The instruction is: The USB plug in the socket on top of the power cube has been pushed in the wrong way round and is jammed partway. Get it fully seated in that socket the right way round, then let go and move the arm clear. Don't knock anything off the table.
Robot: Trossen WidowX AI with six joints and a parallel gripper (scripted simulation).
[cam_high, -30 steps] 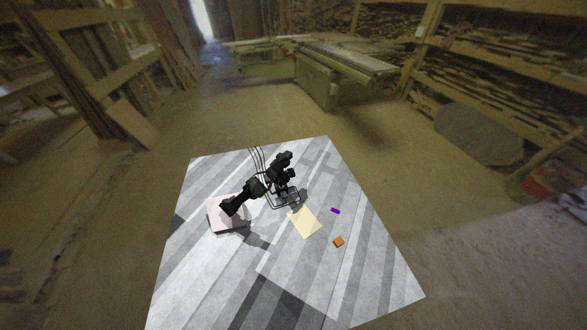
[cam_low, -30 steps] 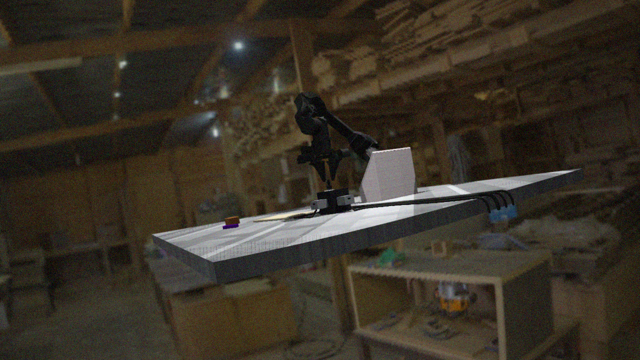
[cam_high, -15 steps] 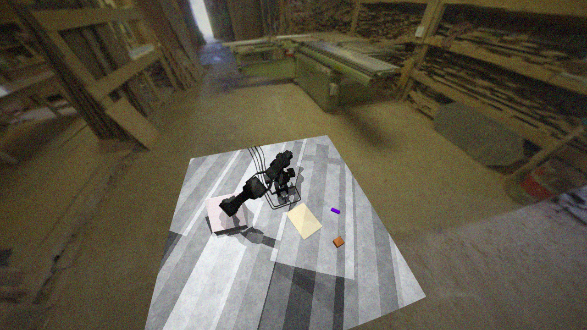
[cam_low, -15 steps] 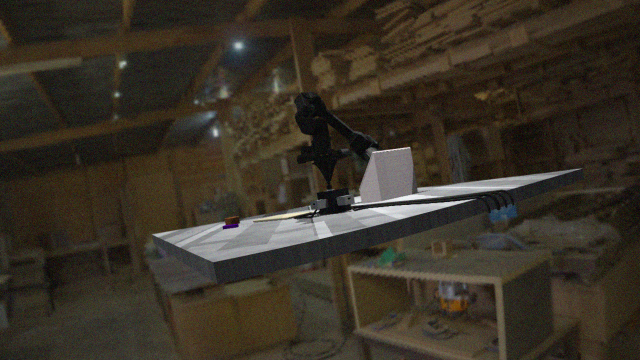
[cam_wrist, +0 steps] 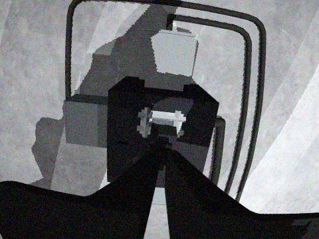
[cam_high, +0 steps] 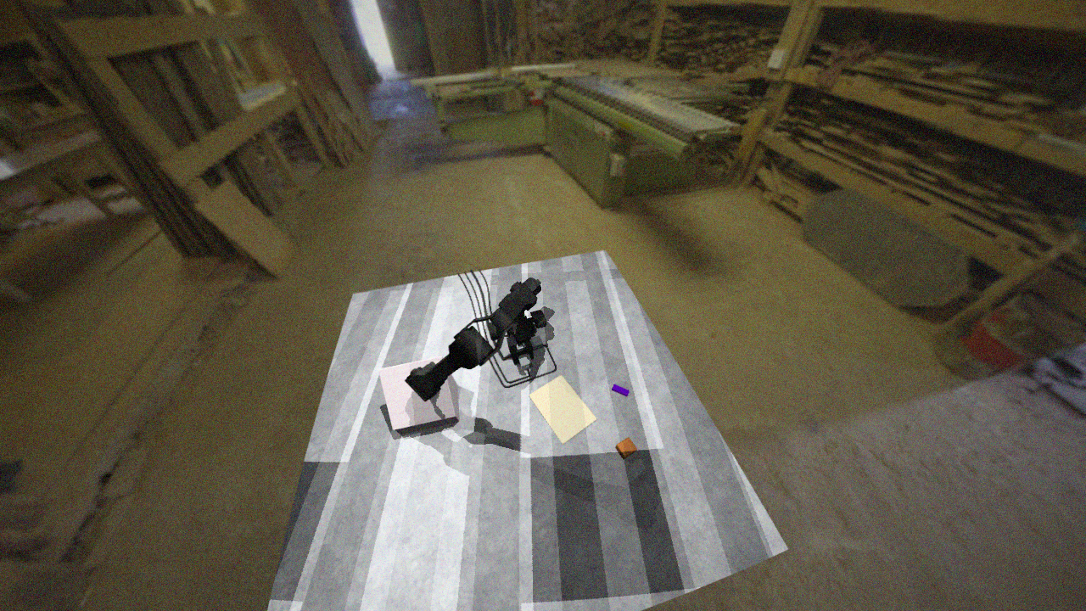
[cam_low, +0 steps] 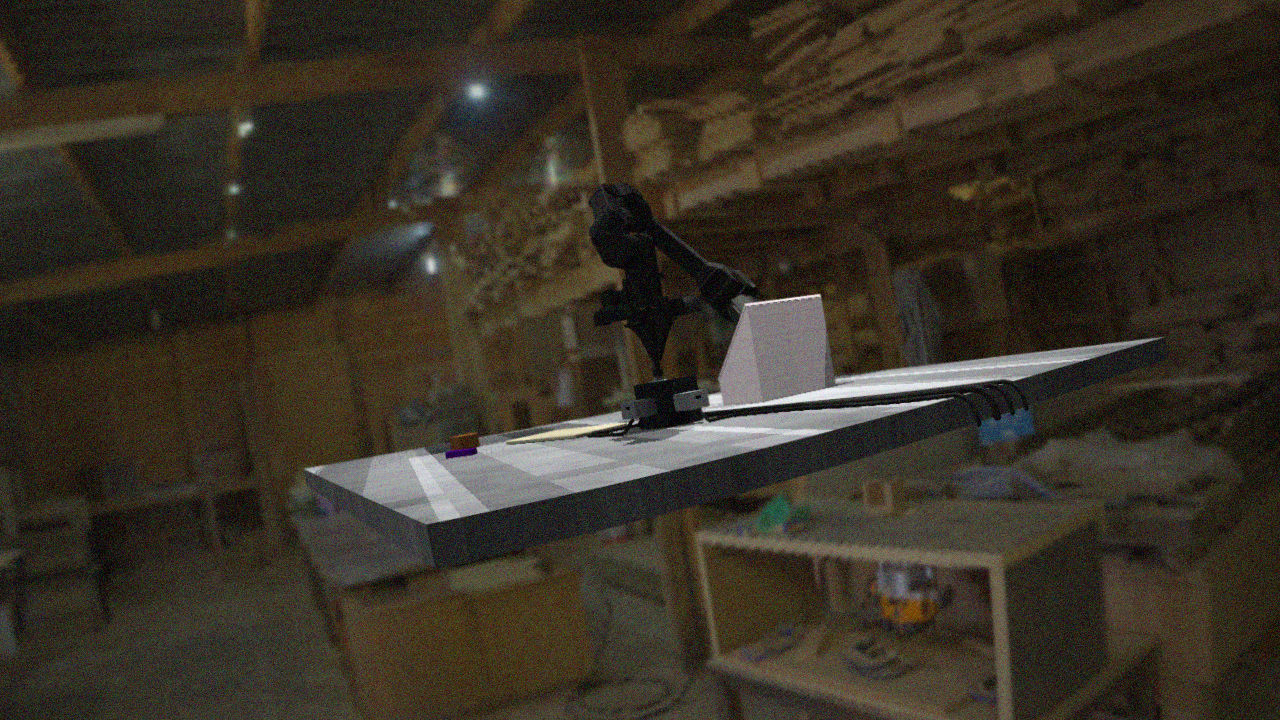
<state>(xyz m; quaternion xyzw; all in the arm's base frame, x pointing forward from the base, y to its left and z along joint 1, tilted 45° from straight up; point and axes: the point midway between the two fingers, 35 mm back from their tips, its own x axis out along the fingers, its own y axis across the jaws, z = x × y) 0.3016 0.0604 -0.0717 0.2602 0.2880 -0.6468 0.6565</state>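
The black power cube (cam_wrist: 123, 113) (cam_low: 664, 413) stands on the table under my gripper. Grey plugs sit on its sides, one at the left (cam_wrist: 86, 123) and one at the top (cam_wrist: 176, 53) of the wrist view. Bright pieces show around the middle of its upper face. My gripper (cam_wrist: 162, 156) (cam_low: 657, 370) points down over the cube, its fingertips close together at the socket area. It is shut on the small dark USB plug (cam_wrist: 165, 139), which is mostly hidden by the fingertips. How deep the plug sits and which way round it is cannot be seen.
Black cables (cam_wrist: 258, 66) loop around the cube and run off the table's back edge. A large pale pink block (cam_high: 400, 400) (cam_low: 792, 349) stands beneath the arm's base. A yellow pad (cam_high: 562, 410), a purple piece (cam_high: 620, 389) (cam_low: 460, 453) and an orange block (cam_high: 625, 447) (cam_low: 464, 440) lie nearby.
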